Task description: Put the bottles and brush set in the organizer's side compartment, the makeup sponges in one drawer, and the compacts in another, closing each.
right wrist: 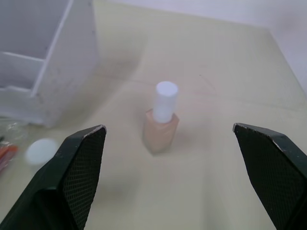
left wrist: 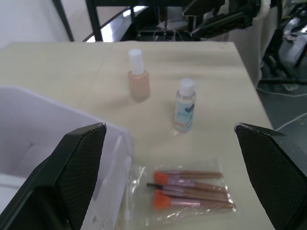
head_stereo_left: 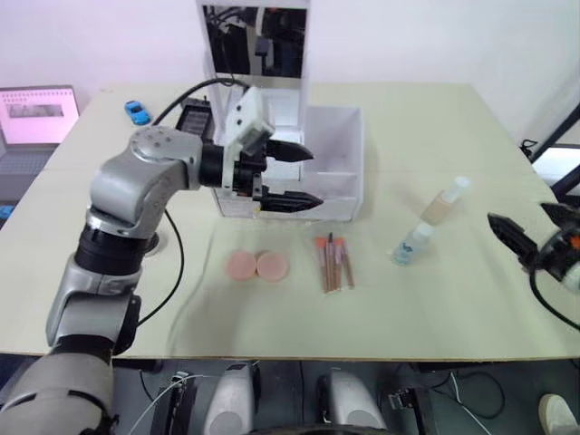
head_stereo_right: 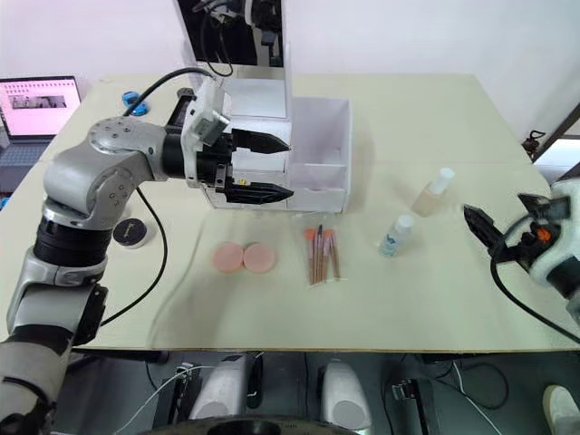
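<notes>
The white organizer [head_stereo_left: 355, 195] stands mid-table with its mirror lid [head_stereo_left: 254, 41] upright and its side compartment [head_stereo_left: 333, 136] on the right end. My left gripper [head_stereo_left: 315, 178] hangs open at the organizer's front with nothing between its fingers. In front lie two peach makeup sponges [head_stereo_left: 256, 265] and the brush set [head_stereo_left: 333, 263]. Right of them stand the clear blue-label bottle [head_stereo_left: 412, 245] and the beige bottle [head_stereo_left: 446, 203]. My right gripper [head_stereo_left: 521, 217] is open, empty and right of the bottles. One black compact [head_stereo_right: 133, 233] shows beside my left forearm.
A laptop [head_stereo_left: 36, 118] sits at the far left, with a blue toy car [head_stereo_left: 138, 111] and a black controller [head_stereo_left: 195, 116] behind my left arm. The table's front edge [head_stereo_left: 299, 356] runs close below the sponges.
</notes>
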Tool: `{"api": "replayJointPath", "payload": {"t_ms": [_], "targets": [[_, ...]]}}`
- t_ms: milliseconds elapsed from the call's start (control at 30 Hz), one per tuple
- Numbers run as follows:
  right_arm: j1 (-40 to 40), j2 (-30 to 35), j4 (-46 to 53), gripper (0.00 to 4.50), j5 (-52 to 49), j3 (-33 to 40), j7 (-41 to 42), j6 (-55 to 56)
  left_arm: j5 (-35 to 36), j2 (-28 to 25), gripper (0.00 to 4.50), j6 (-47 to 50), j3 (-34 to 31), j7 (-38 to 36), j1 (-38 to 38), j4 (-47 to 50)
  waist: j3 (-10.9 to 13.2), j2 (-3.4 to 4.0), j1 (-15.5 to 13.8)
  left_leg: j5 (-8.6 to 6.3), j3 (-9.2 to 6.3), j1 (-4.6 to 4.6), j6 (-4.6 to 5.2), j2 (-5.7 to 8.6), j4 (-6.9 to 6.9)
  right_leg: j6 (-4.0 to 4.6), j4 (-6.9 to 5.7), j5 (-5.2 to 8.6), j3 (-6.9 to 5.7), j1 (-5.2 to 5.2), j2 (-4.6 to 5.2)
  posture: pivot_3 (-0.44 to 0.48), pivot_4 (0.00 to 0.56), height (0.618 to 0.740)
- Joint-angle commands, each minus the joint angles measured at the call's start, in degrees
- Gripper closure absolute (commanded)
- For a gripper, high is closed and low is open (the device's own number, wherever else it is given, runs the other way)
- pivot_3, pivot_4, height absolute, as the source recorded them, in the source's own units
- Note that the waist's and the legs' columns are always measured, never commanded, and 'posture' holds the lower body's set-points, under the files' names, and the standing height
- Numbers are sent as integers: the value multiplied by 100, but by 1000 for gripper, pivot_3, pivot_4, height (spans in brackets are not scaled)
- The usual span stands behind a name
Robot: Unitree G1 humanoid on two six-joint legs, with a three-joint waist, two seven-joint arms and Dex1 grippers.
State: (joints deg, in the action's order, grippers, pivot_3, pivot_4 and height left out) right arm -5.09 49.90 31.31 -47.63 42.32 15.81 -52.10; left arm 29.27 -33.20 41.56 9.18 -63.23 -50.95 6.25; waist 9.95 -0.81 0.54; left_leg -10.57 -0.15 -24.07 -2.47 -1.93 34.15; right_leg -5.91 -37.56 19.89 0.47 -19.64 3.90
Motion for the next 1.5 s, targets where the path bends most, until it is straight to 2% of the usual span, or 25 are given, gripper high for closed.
{"api": "replayJointPath", "payload": {"t_ms": [33,367,767,867,1000,1067,1300,1500], "targets": [[500,206,-528,19,367,-470,58,129,131,-50,0,173,-286,293,107,497,0,0,2,0,-1,-12,0,-1,1,0,1,0,1,-4,-9,0,150,740],[2126,-154,-2185,19,1275,-1871,199,603,421,39,0,646,-533,974,487,1079,0,2,29,0,-6,-24,0,-5,4,0,-1,-4,7,-14,-25,0,150,740],[2931,-597,-3528,19,1971,-2416,646,1261,385,-293,0,597,-517,1115,727,1297,0,3,13,1,-5,-24,-2,-6,2,1,-4,-5,9,-18,-28,0,150,740],[3033,-707,-3717,896,2075,-2460,697,1368,392,-313,0,582,-534,1157,731,1290,0,3,15,2,-2,-23,-3,-6,4,0,-5,-6,10,-17,-26,0,150,740],[3060,-765,-3760,2975,2163,-2448,734,1397,398,-310,0,583,-543,1210,735,1306,0,3,15,2,-3,-23,-4,-6,4,0,-6,-6,10,-17,-27,0,150,740],[3026,-782,-3703,3665,2177,-2408,736,1367,396,-317,0,574,-550,1227,741,1304,0,3,14,3,-3,-23,-4,-6,4,0,-6,-6,10,-18,-26,0,150,740],[2977,-667,-3122,3663,2112,-2261,799,1267,373,-304,0,502,-577,1296,756,1206,1,5,15,3,-3,-23,-5,-6,4,0,-7,-6,10,-18,-26,0,150,740],[3472,-327,-2454,3663,1884,-2251,1030,859,225,-343,0,224,-610,1304,879,869,3,11,36,4,11,-24,-7,-6,4,0,-41,-6,39,-50,-27,0,150,740]]}}
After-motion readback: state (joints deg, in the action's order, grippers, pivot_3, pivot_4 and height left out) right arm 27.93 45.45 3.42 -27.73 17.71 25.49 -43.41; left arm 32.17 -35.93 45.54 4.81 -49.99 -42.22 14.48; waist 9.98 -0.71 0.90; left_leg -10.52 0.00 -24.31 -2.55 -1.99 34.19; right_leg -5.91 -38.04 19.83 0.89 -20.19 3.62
